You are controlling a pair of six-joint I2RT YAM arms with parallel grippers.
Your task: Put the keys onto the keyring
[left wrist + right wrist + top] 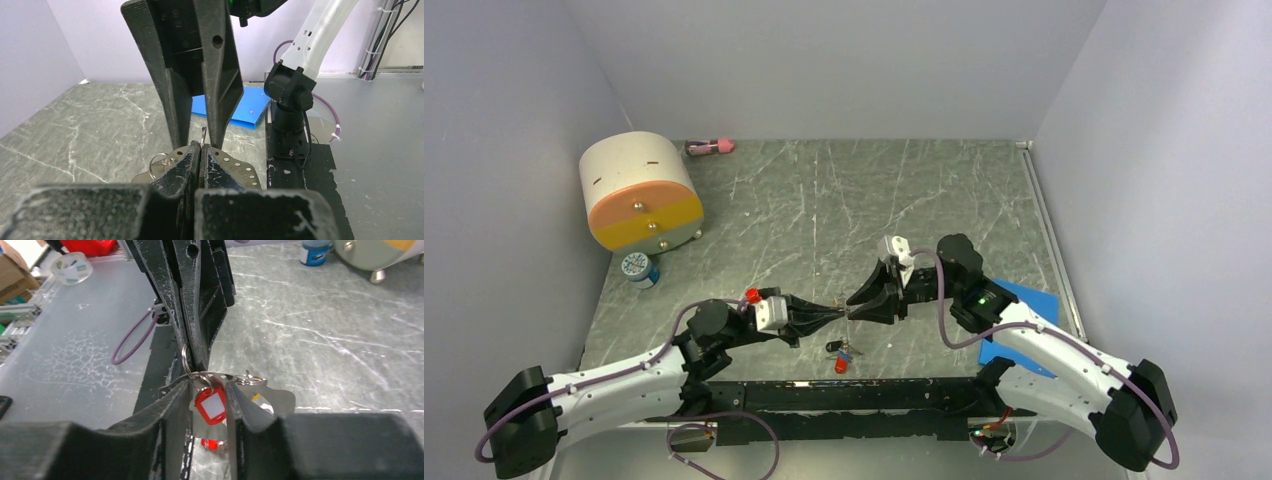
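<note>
Left gripper clamps the keyring aloft; right gripper meets it tip to tip, jaws narrowly parted round a red key dangling from the keyring; other keys lie just beneath it.

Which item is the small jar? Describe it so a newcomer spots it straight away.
Find the cream-and-orange drum at the far left of the table. Just in front of it, toward the arms, stands the small jar. Its blue body and speckled white lid set it apart from the pink item lying by the back wall.
</note>
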